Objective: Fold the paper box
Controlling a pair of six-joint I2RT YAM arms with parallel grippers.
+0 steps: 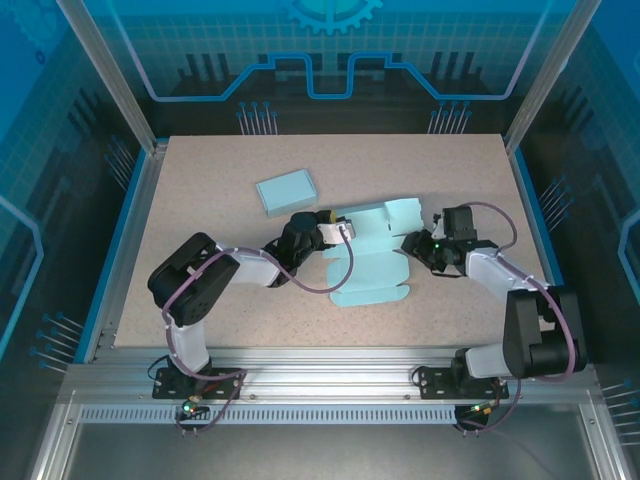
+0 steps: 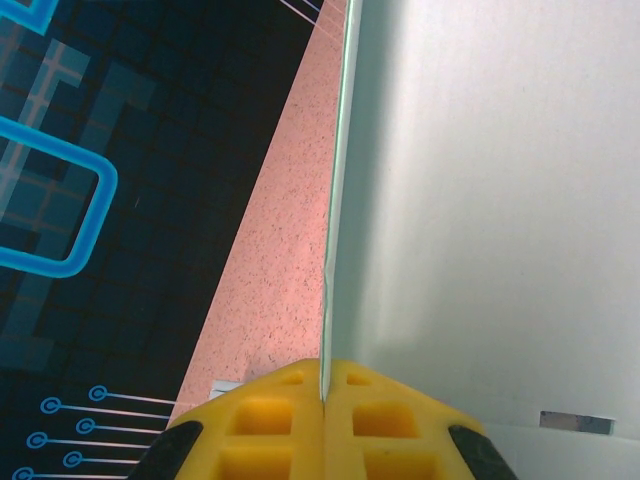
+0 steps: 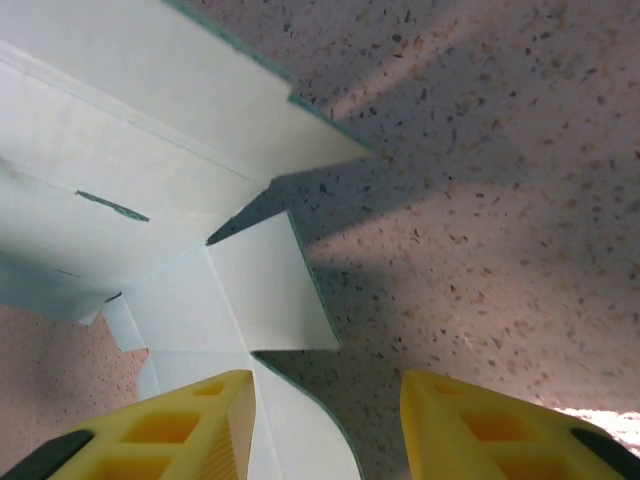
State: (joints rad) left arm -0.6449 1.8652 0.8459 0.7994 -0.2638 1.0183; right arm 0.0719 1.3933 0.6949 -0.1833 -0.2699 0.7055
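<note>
The paper box (image 1: 372, 262) lay unfolded in the middle of the table (image 1: 200, 180), one panel edge pinched tight in the left gripper (image 2: 325, 392). The right gripper (image 3: 327, 395) hovered partly open over a corner flap, gripping nothing. A closed box (image 1: 287, 190) sat just behind.

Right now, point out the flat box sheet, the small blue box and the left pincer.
flat box sheet (image 1: 372, 262), top view, centre panel.
small blue box (image 1: 287, 190), top view, top face.
left pincer (image 2: 324, 388), left wrist view, seam where its yellow tips meet.

Paper box (image 1: 370, 255) central, likely second box (image 1: 287, 190) behind-left
</note>
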